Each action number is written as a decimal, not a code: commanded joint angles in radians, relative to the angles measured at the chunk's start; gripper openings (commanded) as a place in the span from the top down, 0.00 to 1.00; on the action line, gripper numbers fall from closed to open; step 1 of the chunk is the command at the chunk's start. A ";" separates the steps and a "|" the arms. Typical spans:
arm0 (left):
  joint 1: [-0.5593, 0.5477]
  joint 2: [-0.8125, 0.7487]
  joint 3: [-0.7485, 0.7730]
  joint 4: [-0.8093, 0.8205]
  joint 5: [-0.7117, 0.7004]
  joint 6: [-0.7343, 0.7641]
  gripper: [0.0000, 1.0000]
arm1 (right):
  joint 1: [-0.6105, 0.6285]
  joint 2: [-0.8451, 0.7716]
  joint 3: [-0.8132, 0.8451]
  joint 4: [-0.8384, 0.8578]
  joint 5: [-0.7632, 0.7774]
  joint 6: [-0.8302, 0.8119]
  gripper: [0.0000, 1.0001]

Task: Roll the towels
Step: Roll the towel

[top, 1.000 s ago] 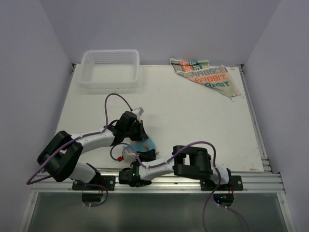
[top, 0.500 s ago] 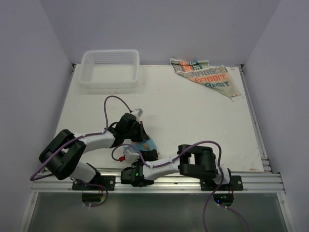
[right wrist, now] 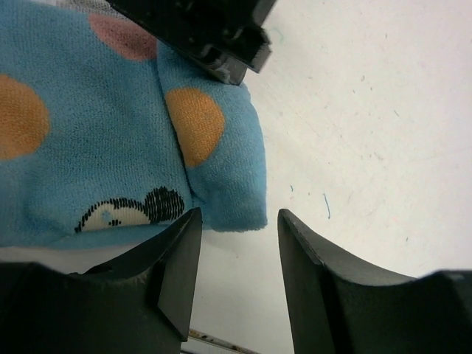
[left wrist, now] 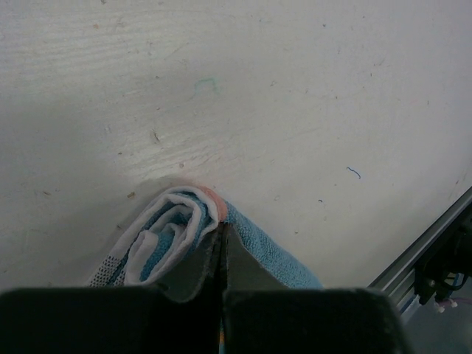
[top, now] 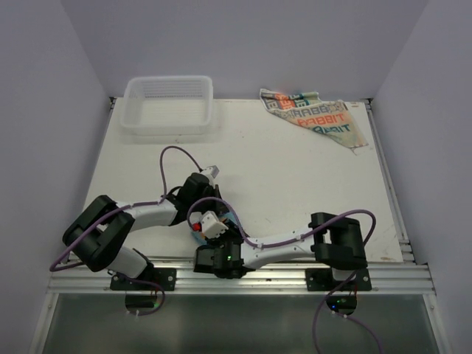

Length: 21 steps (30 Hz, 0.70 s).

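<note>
Item: blue dotted towel [right wrist: 110, 133], partly rolled, at the near table edge. Left gripper [left wrist: 221, 247] was clamped shut on its fold. Right gripper [right wrist: 236, 258] had just let go, jaws parted and empty. Cream RABBIT towel [top: 313, 118] lay unrolled, far right: likely next.

the blue towel [right wrist: 110, 147] is fuzzy terry cloth, the white table [right wrist: 369, 110] matt and scuffed.

White table [top: 295, 184]: surface scuffed, with small pen-like marks. White slatted basket [top: 168, 105] stands at its far left corner. Cream towel [top: 313, 116] with "RABBIT" lettering lies crumpled, unrolled, well right of the basket along the same far edge. Blue dotted towel [right wrist: 96, 147], partly rolled, lies well nearer than the basket, close to the near edge.
</note>
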 commanded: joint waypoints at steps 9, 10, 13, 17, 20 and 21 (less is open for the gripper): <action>-0.010 0.038 -0.044 -0.053 -0.044 0.009 1.00 | -0.101 -0.397 -0.273 0.270 -0.187 0.140 0.52; -0.008 0.038 -0.047 -0.053 -0.045 0.009 1.00 | -0.128 -0.448 -0.300 0.335 -0.288 0.149 0.54; -0.008 0.037 -0.052 -0.053 -0.047 0.009 1.00 | -0.240 -0.521 -0.402 0.461 -0.475 0.201 0.58; -0.008 0.031 -0.061 -0.051 -0.049 0.006 1.00 | -0.332 -0.532 -0.475 0.570 -0.641 0.266 0.63; -0.010 0.029 -0.064 -0.053 -0.050 0.006 1.00 | -0.368 -0.501 -0.498 0.603 -0.691 0.304 0.65; -0.008 0.029 -0.064 -0.053 -0.050 0.004 1.00 | -0.377 -0.494 -0.507 0.610 -0.706 0.310 0.65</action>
